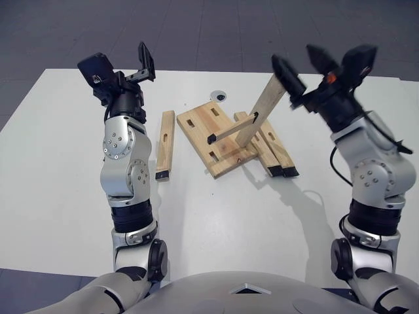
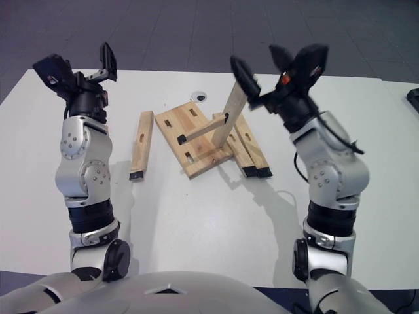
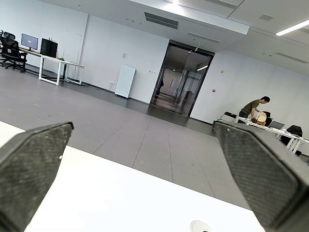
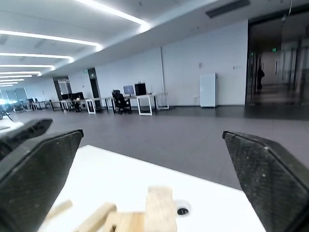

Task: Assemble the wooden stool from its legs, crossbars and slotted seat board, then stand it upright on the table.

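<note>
At frame centre a tilted leg point(image 1: 265, 108) stood in the seat board point(image 1: 204, 125). The right gripper point(image 1: 296, 57) hung beside its top, jaws apart. The left gripper point(image 3: 144, 126), upper left, likewise gaped.

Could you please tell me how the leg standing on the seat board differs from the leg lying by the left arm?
The standing leg rises tilted from the seat board; the lone leg lies flat on the table, apart from it. The standing leg carries a crossbar; the lone leg's slot is empty. Both are pale wood.

Head pair overlooking table point(image 1: 52, 163), wrist cameras facing room
</note>
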Controlling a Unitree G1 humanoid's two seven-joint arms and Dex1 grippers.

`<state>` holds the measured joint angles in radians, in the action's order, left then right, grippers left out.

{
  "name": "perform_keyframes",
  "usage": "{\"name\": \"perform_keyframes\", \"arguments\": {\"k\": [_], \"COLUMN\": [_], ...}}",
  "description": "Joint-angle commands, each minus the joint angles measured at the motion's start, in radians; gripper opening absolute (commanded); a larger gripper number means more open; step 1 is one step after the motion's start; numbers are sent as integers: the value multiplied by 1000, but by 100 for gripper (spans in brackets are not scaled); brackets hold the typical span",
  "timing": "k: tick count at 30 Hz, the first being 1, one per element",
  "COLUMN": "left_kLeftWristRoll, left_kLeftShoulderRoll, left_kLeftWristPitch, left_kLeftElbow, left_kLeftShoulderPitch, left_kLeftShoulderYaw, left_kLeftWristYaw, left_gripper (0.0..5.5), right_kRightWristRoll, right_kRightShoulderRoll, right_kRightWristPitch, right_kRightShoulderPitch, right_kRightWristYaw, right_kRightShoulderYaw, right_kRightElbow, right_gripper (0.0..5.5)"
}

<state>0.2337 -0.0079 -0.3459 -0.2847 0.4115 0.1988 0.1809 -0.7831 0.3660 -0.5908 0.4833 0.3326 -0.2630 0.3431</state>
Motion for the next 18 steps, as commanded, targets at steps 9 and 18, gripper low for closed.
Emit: {"name": "perform_keyframes", "arguments": {"k": [9,18], "left_kLeftWristRoll": [-7,-9], "left_kLeftShoulderRoll": [40,49], "left_kLeftWristPitch": [40,-6], "left_kLeftElbow": [70,63], "left_kLeftShoulderPitch": [49,7], "left_kLeftShoulderYaw": [58,60], "left_kLeftWristYaw": [6,1], "left_gripper": [540,540], "right_kRightWristRoll": [131,219], "right_kRightShoulderRoll": [-86,-110], "right_kRightWristPitch": [163,-85], "right_kRightShoulderPitch": [493,124], "right_kRightWristYaw": [-109,-163], "right_kRightShoulderYaw": [5,164], "right_kRightElbow": [-421,-300], "right_gripper": [538,538]}}
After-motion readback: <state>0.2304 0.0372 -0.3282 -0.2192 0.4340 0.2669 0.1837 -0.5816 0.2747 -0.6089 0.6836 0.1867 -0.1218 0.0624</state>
